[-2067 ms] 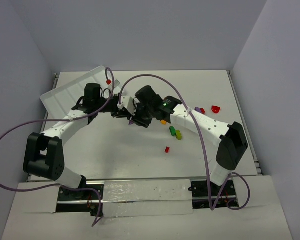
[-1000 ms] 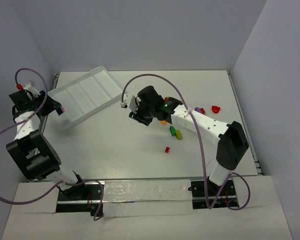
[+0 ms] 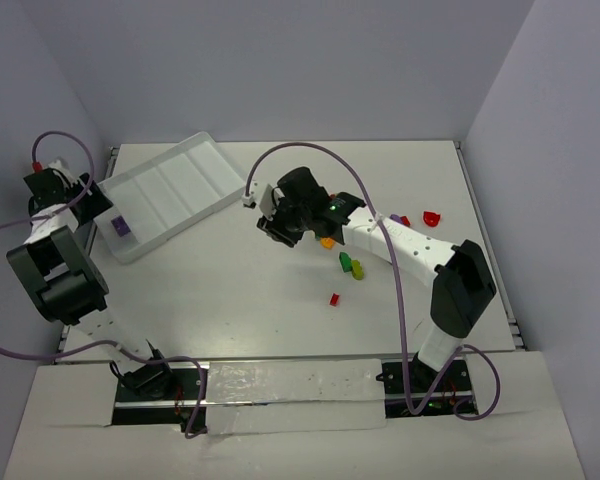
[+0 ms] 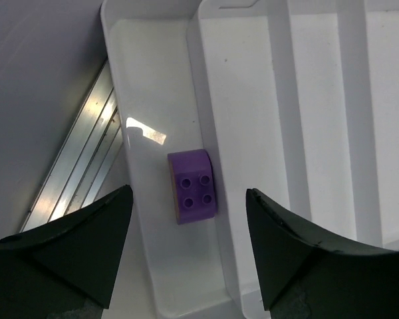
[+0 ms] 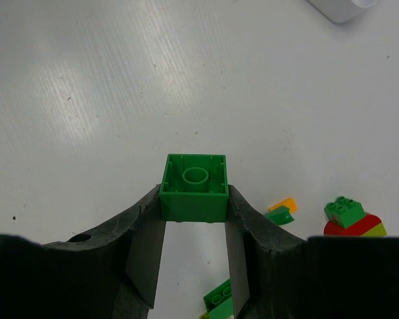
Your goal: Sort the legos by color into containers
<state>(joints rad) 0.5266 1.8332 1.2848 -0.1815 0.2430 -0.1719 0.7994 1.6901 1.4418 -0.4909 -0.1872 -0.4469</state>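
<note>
**Table** (image 3: 230, 300): white. Only the top view shows us all of it.

**Tray** (image 3: 180, 180): white, with long compartments side by side, lying askew at the upper left of the top view. We get its whole outline only from above. The left wrist view cuts it off at the top and right, but shows the dividers plainly.

**Left gripper** (image 4: 187, 194): jaws spread wide with nothing between them, hanging over the tray's end compartment. From above we can plainly make it out at the left, beside the tray.

**Right gripper** (image 5: 194, 206): jaws pinching a green brick (image 5: 194, 189) over bare table, the brick's hollow underside facing the wrist camera. In the top view the gripper sits near frame centre and we cannot find the brick under it.

**Loose bricks** (image 3: 345, 262): scattered on the table right of centre in the top view. We count orange, green and lime, a small red one lower down, and purple and red ones farther right. The right wrist view catches only a few, at its lower right and bottom edge, and the fingers partly cut them off.

**Purple brick** (image 4: 193, 186): four studs up, lying in the leftmost compartment of the left wrist view, just beside the divider. From above we see only a purple speck at the tray's lower-left end.
</note>
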